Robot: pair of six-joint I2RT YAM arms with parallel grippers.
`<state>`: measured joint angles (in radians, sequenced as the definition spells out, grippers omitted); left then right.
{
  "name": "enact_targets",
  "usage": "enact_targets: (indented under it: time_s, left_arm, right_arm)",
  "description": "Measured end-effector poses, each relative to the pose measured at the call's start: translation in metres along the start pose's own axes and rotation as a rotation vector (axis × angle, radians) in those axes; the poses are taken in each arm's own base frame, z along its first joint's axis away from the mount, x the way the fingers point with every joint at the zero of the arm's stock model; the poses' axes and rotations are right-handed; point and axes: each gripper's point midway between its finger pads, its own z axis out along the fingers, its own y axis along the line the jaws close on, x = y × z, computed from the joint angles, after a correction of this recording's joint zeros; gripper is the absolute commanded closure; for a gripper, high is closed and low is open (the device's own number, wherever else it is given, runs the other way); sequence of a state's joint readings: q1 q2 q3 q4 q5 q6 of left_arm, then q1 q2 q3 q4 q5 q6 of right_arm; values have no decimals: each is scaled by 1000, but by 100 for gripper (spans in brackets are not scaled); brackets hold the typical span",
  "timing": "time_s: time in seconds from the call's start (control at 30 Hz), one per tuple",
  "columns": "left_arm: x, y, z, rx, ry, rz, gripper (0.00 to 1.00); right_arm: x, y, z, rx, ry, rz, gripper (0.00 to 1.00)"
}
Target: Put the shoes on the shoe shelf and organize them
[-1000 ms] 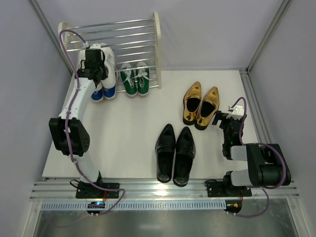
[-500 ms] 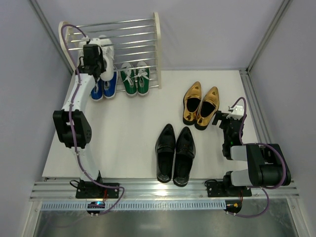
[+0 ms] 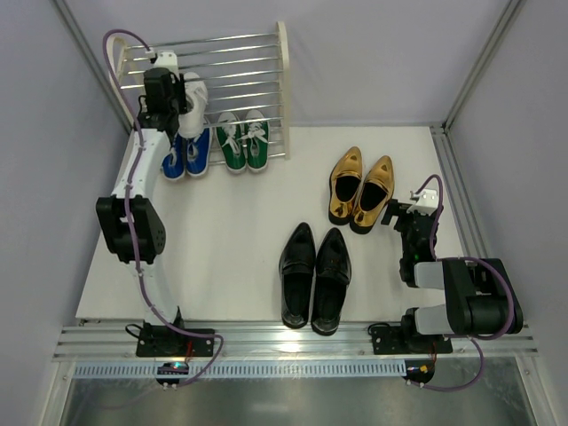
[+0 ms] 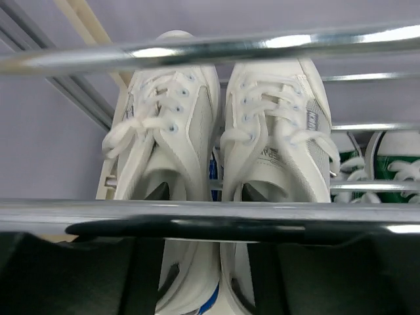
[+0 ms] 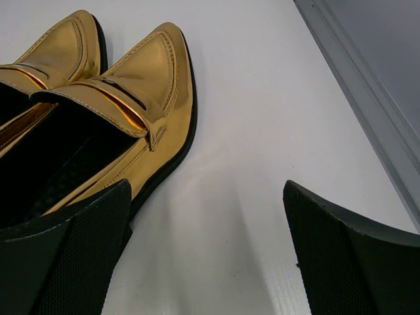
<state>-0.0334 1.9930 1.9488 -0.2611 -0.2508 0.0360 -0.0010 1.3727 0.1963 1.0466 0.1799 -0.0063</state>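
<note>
My left gripper point(image 3: 180, 99) is shut on the pair of white sneakers point(image 3: 193, 92), one finger in each shoe opening point(image 4: 205, 191), pinching the inner walls together. It holds them among the chrome rods at the left of the shoe shelf point(image 3: 282, 53), above the blue sneakers point(image 3: 186, 156). The green sneakers point(image 3: 242, 142) sit on the bottom tier beside the blue pair and show in the left wrist view point(image 4: 394, 174). The gold shoes point(image 3: 359, 188) and black loafers point(image 3: 315, 275) lie on the table. My right gripper point(image 3: 396, 213) is open and empty point(image 5: 207, 216), just right of the gold shoes point(image 5: 131, 85).
Chrome rods point(image 4: 262, 46) cross close above and below the left wrist camera. A metal rail point(image 3: 461, 222) runs along the table's right edge, near the right gripper. Grey walls enclose the back and sides.
My left gripper has carried the white sneakers back and up, off the blue pair and in among the shelf's rods. The right arm has not moved.
</note>
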Motion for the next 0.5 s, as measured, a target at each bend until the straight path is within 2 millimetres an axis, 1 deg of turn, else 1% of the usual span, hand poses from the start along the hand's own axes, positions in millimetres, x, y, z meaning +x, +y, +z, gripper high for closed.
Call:
enact_targets:
  time_s: [0.03,0.1,0.17,0.2,0.3,0.4,0.43,0.5]
  left_arm:
    - [-9,1,0,-6,-28,-9,48]
    - [-15,4,-2,-13,-49,-15,43]
    - [-14,5,-4,-19,-48,-16,40]
    - [-12,6,-6,-23,-44,-18,34]
    - [-6,10,-14,-38,-30,-34,28]
    - [-7,12,-33,-48,-31,-63,24]
    - [-9,11,-42,-51,-33,-73,23]
    - [-13,7,-67,-53,-39,-96,21]
  right_arm:
    - [0,0,0,0,0,0,3]
    - [0,0,0,0,0,0,3]
    - [0,0,0,0,0,0,3]
    - [0,0,0,0,0,0,3]
    - [0,0,0,0,0,0,3]
    - [0,0,0,0,0,0,3]
    - [0,0,0,0,0,0,3]
    - [0,0,0,0,0,0,3]
